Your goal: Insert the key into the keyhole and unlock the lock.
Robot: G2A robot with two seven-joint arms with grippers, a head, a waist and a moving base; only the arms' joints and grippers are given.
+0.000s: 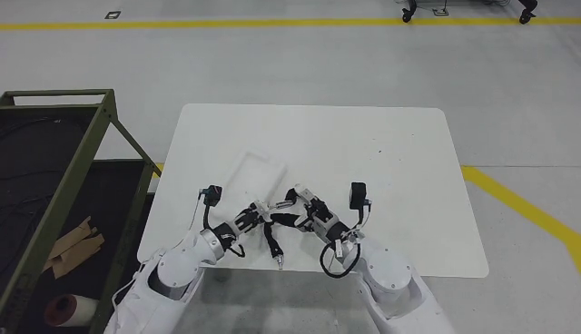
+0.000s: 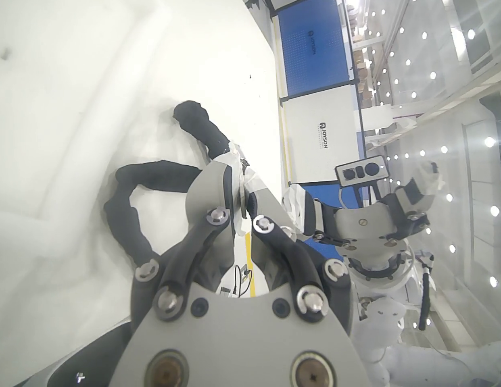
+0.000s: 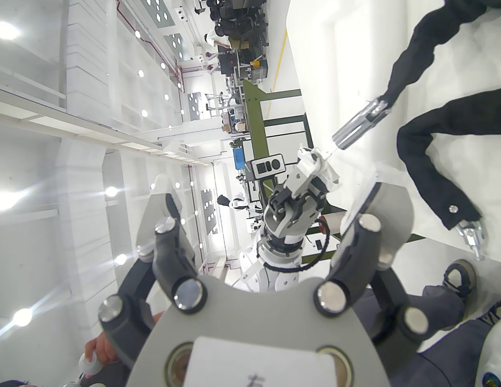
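The left gripper (image 2: 244,181) is pinched tight on a thin key (image 3: 329,153). The right gripper (image 3: 270,191) hangs just beside it with its jaws spread wide and nothing between them. Both sit low over the near part of the one white table (image 1: 390,143), close together and facing each other.

The table top is plain and pale, with rounded corners and a faint rectangular outline (image 1: 259,166) marked towards its middle. Around it is a grey floor (image 1: 272,62) crossed by yellow lines (image 1: 272,25). One olive-green metal rack (image 1: 102,116) stands just beside the table on the robot's left. In the left wrist view two panels, one blue (image 2: 313,50) and one white (image 2: 321,138), stand beyond the table under many round ceiling lights.

There is one lock (image 3: 420,58), a long one in a black fabric sleeve, lying in loops on the table between the grippers. It has two metal ends. A shiny cylinder (image 3: 355,127) meets the tip of the key. Whether the key is inside it cannot be told. The smaller fitting (image 3: 472,236) lies at the table's near edge.
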